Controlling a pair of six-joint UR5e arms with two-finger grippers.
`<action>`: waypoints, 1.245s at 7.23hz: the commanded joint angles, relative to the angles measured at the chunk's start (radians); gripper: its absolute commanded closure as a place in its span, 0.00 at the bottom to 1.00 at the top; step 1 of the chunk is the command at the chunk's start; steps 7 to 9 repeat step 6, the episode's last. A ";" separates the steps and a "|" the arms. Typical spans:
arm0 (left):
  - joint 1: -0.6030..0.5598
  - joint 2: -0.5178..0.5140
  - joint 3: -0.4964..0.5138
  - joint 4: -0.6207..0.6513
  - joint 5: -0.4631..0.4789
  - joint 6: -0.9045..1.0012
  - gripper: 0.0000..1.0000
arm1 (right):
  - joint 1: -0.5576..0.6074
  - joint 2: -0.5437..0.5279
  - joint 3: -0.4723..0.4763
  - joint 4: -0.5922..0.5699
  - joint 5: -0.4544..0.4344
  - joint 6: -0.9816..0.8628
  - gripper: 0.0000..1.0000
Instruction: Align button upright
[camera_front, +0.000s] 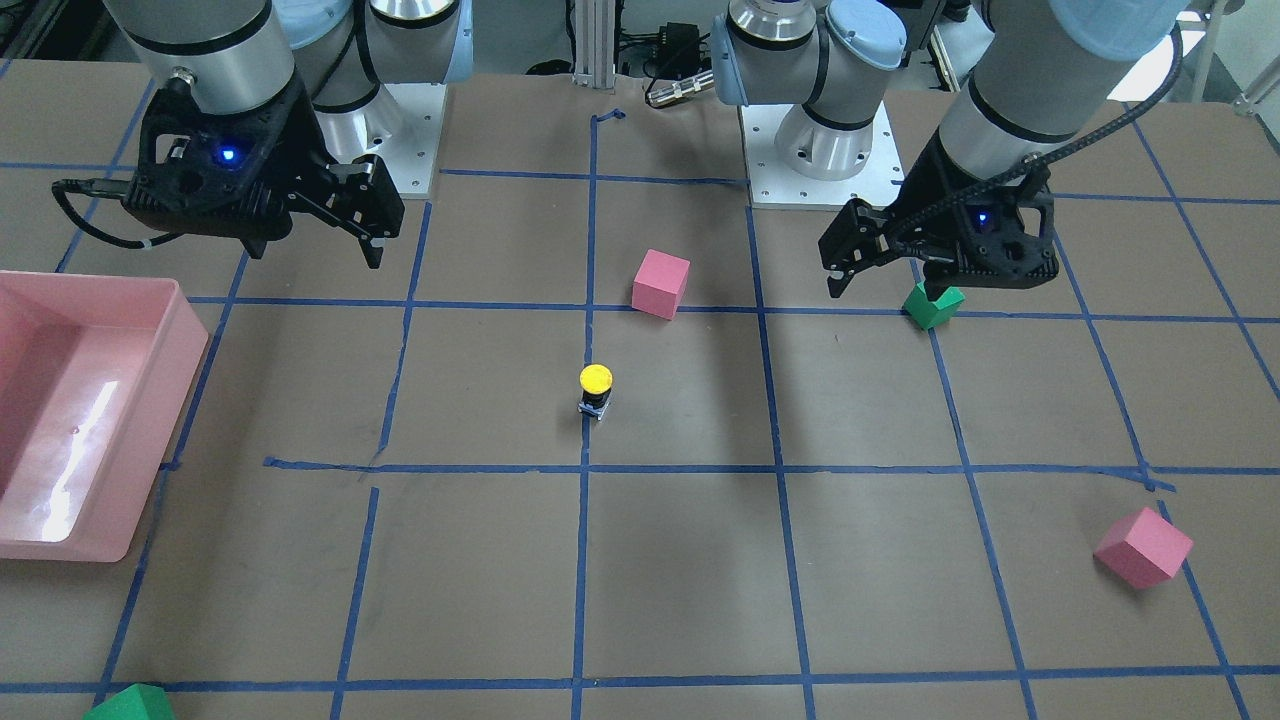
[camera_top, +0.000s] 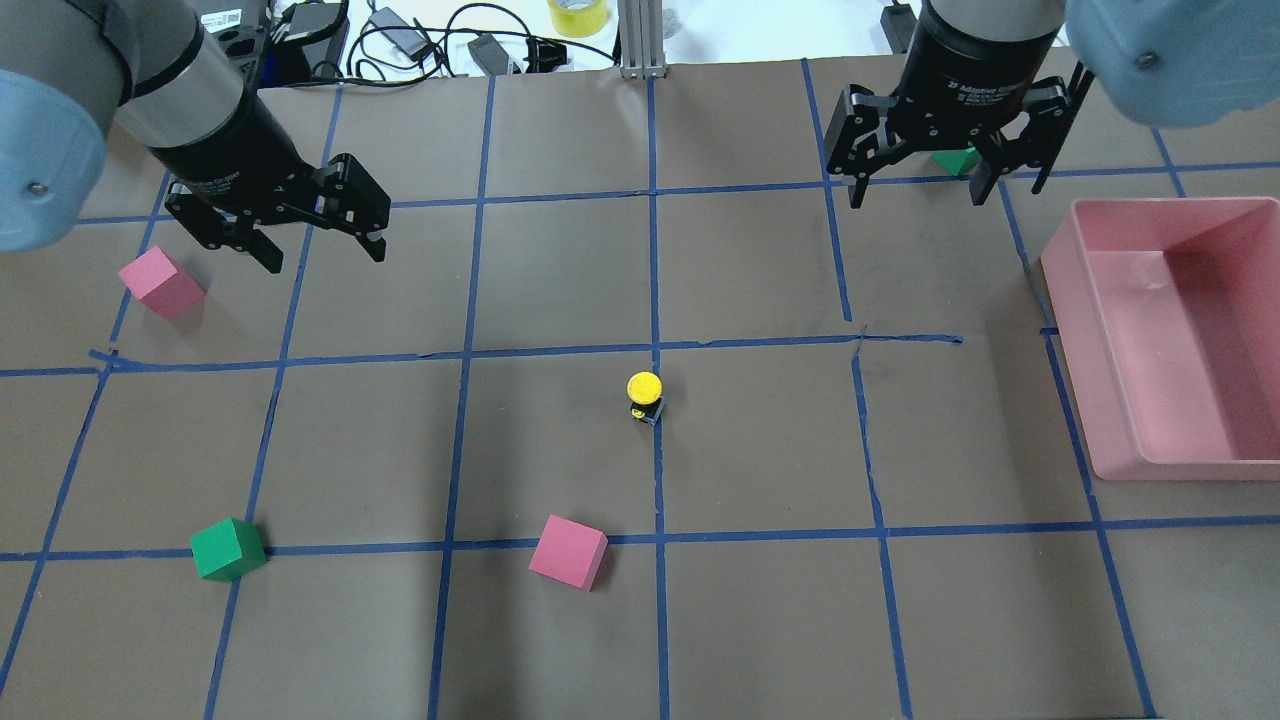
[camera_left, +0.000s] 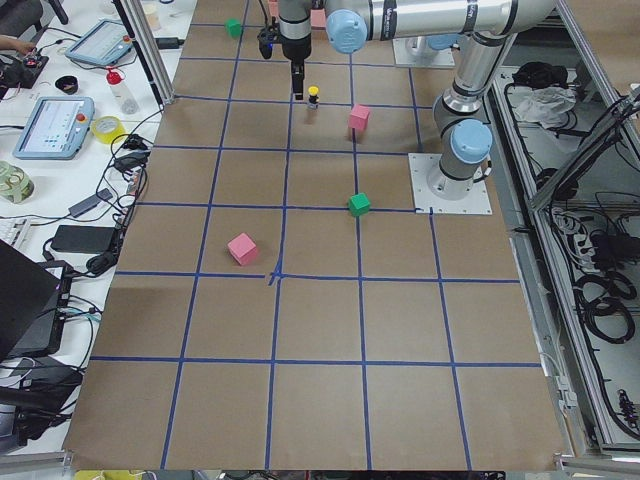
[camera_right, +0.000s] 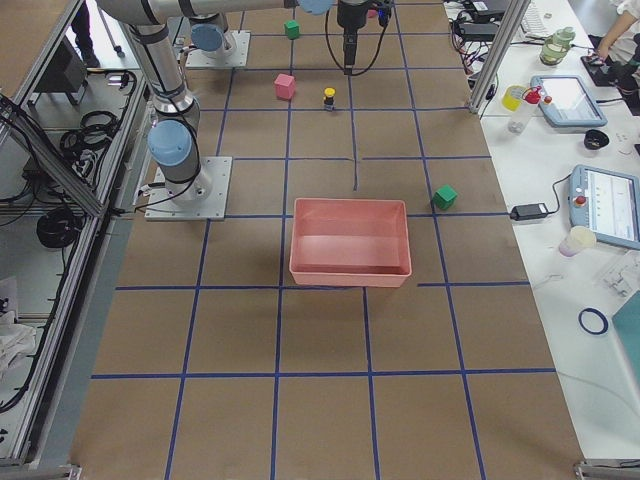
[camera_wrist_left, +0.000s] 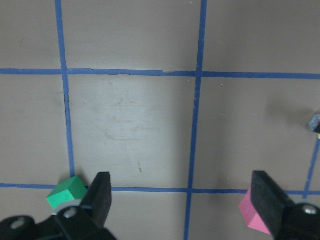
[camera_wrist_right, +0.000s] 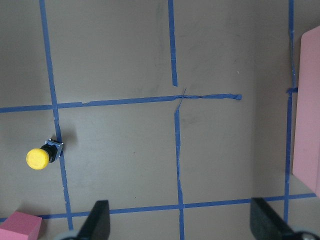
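Centrally, the button (camera_top: 645, 395) stands upright on a blue tape line near the ctr of the table (camera_top: 760, 620): yellow cap on top, black body below, base on the paper.

Left gripper (camera_top: 322, 255): hangs above the table's left half w/ the fingers pointing straight down, spread wide. Its wrist view shows both fingers (camera_wrist_left: 101, 197) far apart over the paper.

Right gripper (camera_top: 918, 198): hangs over the far right part of the table, near the pink bin (camera_top: 1150, 205), fingers pointing down, likewise spread wide. Both grippers are well apart from the button.

Hidden or cut off:
- The far green cube (camera_top: 955, 160) shows only as a sliver btwn the right gripper's fingers in the overhead view. The front view crops it at the bottom edge.
- The near green cube (camera_front: 932, 305) is partly covered by the left gripper in the front view.
- In the left wrist view the button is only a blurred scrap at the right edge, and the middle pink cube (camera_wrist_left: 252, 212) sits partly behind one finger.
- The right wrist view crops the bin at its right edge and the same pink cube at its bottom-left corner.
- The outer pink cube (camera_top: 161, 283) lies in full view on the table's left side.
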 joint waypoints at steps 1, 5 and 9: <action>0.002 0.022 -0.005 -0.004 0.069 0.010 0.00 | 0.001 0.001 0.001 0.000 0.000 -0.011 0.00; 0.011 0.023 -0.014 -0.004 0.075 0.010 0.00 | 0.001 0.004 0.001 0.000 -0.002 -0.012 0.00; 0.011 0.024 -0.017 -0.004 0.078 0.010 0.00 | 0.002 0.006 0.001 0.000 0.001 -0.009 0.00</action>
